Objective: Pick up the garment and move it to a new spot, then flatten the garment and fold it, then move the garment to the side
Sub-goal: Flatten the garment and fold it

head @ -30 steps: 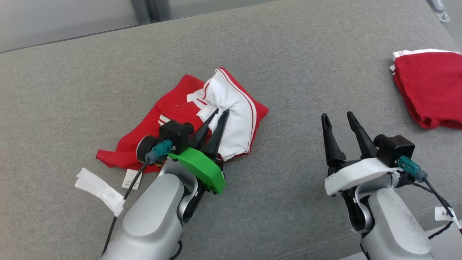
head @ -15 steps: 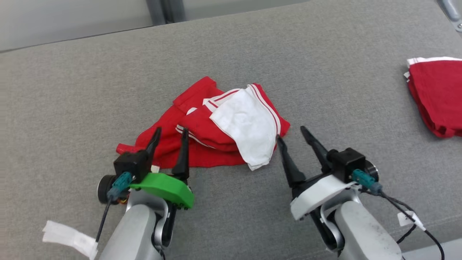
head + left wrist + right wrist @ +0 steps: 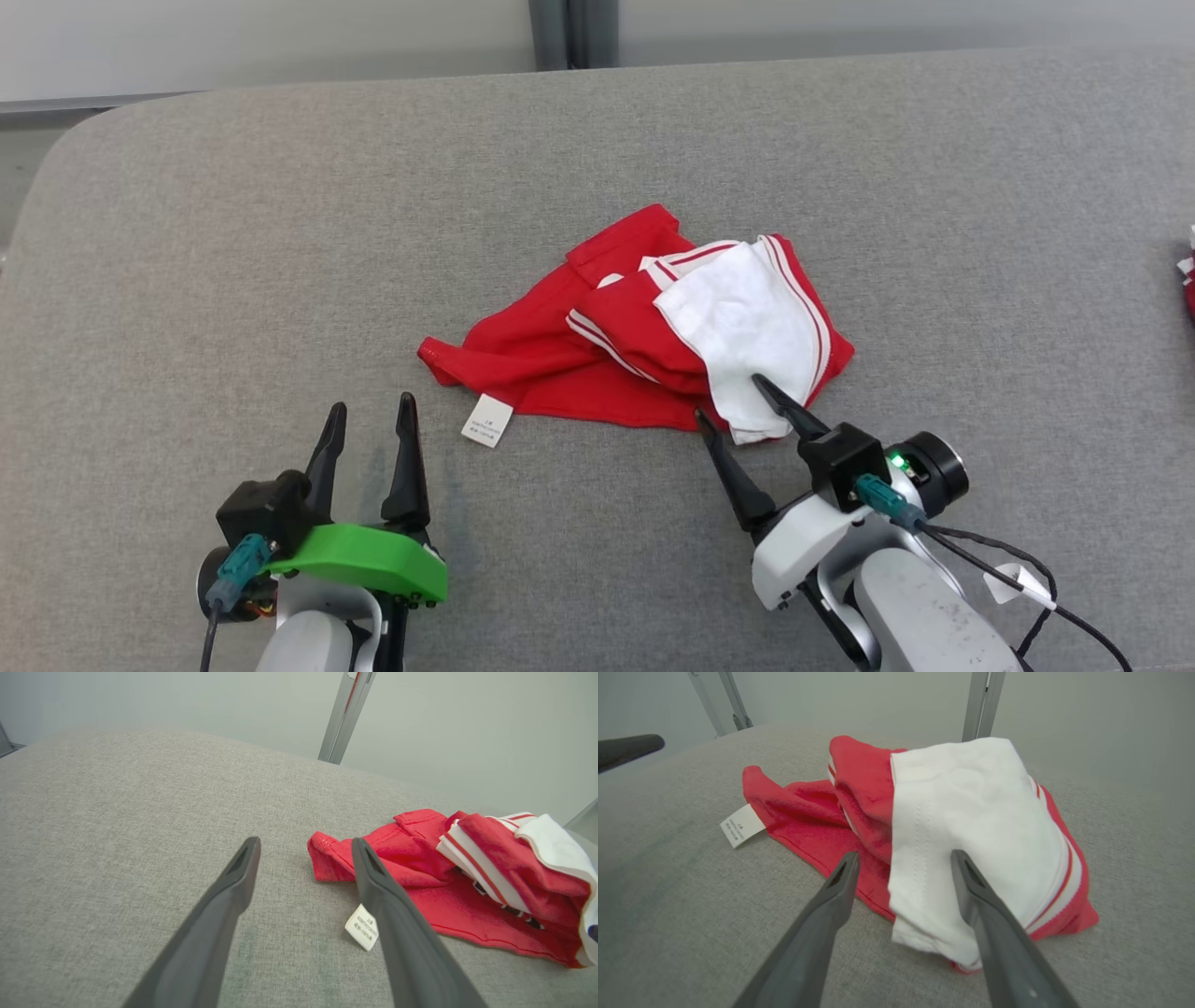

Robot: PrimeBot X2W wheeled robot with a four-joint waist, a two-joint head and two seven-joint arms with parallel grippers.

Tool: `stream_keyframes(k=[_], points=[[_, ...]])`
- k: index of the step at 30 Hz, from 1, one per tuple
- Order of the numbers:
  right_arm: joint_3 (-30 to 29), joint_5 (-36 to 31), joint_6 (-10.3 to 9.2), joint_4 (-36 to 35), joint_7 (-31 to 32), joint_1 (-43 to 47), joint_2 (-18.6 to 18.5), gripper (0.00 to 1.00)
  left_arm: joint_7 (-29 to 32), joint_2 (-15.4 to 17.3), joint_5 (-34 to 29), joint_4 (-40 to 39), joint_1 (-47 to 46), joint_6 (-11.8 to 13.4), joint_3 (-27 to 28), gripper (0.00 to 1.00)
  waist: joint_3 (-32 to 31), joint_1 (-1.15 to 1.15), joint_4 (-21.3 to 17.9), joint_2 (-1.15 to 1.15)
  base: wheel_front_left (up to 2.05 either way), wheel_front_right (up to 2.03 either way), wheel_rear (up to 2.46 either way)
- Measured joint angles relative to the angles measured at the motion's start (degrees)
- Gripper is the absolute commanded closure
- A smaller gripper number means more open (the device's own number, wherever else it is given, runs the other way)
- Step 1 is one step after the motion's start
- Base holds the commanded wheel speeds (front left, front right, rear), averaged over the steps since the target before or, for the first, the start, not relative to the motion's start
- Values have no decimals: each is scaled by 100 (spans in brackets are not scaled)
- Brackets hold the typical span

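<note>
We saw the garment (image 3: 579, 364) crumpled mid-desk (image 3: 280, 233) and judged it light, limp and easily bunched. Both tools gaped empty: the left end effector (image 3: 372, 407) at its 8 o'clock, the right end effector (image 3: 730, 399) at 5 o'clock. There we would pinch the white edge (image 3: 747, 427).

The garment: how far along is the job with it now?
Done: the garment lies unheld on the grey surface, the left gripper open beside it. In hand: the open right gripper points at the near edge of its white part. Remaining: flattening, folding, moving aside; it is crumpled.
</note>
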State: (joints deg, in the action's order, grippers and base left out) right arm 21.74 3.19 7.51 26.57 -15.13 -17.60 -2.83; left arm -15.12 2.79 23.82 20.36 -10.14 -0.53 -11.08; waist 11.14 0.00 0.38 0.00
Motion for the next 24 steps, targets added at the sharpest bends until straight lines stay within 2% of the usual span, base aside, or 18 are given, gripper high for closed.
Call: stream_keyframes(k=[1,2,5,6,15,20,21,22,24], points=[[-78,-29,0,19,0,1,-8,0,0,1,2,-8,25,-2,1,0,-8,0,46,0,0,0,0],[-146,-42,0,23,0,3,-9,8,0,1,8,-14,37,-2,2,0,-14,0,85,0,0,0,0],[-303,-87,0,19,0,3,-2,90,0,1,25,-38,38,3,8,0,-13,0,143,0,0,0,0],[-343,-89,0,19,0,3,-3,100,0,1,34,-42,38,7,8,0,-9,0,140,0,0,0,0],[-613,-83,0,-24,0,-16,-7,100,0,0,119,67,34,30,-31,0,-6,0,-24,0,0,0,0],[-324,-254,0,-233,0,-22,-4,100,0,0,127,85,20,30,-53,0,-11,0,-53,0,0,0,0],[-253,-391,0,-267,0,-19,-4,71,0,0,127,91,20,31,-57,0,-10,0,-52,0,0,0,0],[-187,-527,0,-290,0,-11,-4,4,0,0,131,92,20,31,-63,0,-9,0,-50,0,0,0,0],[-58,-784,0,-346,0,47,-12,0,0,0,138,97,20,37,-77,0,-4,0,-41,0,0,0,0]])
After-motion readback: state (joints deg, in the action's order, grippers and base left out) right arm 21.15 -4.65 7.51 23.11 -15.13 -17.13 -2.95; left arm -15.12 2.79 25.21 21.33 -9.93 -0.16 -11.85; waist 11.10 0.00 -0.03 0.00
